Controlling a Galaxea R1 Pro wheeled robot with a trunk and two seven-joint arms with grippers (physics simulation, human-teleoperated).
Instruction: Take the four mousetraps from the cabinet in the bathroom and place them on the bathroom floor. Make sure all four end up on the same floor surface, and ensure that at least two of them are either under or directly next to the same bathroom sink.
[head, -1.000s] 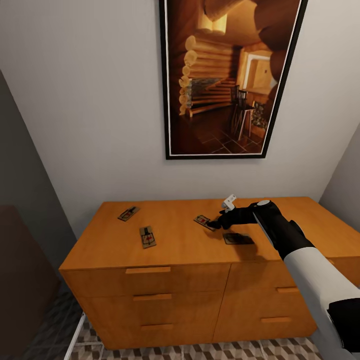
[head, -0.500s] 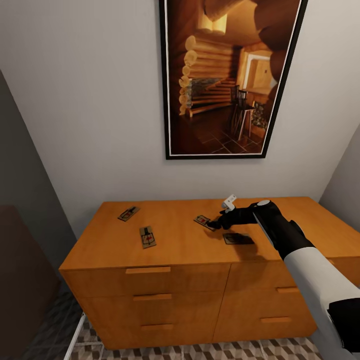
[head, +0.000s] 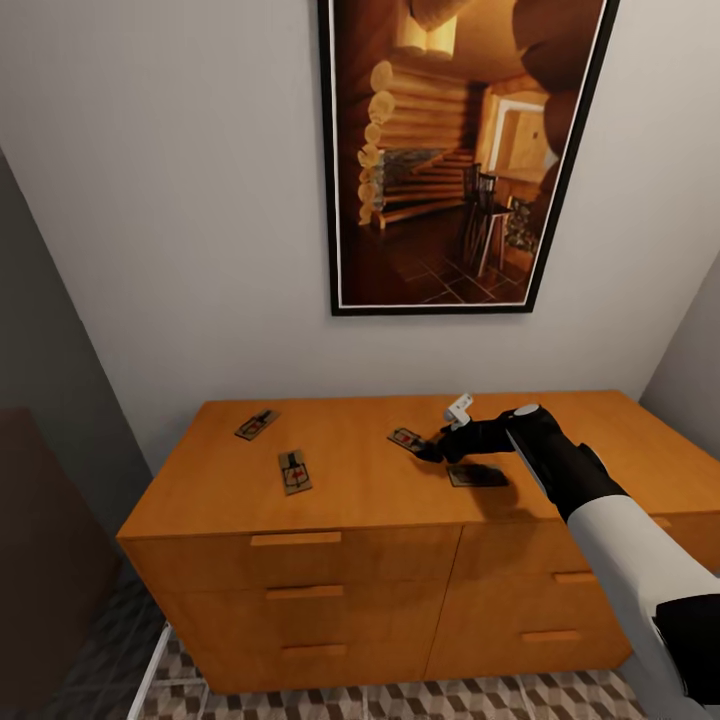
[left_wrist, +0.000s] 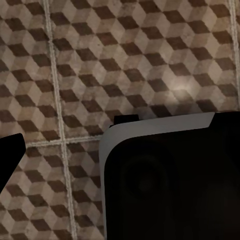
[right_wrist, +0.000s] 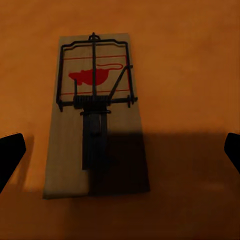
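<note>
Right end effector (head: 432, 452) has lifted slightly

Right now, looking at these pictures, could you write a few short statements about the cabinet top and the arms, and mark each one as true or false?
1. Four mousetraps lie on the cabinet top. True.
2. The right gripper is shut on a mousetrap. False: in the right wrist view its fingertips stand wide apart, on either side of the mousetrap lying flat on the wood.
3. One drawer stands open. False: all drawer fronts are closed.
4. A framed picture hangs above the cabinet. True.
5. The left wrist camera faces the bathroom floor. True.
</note>
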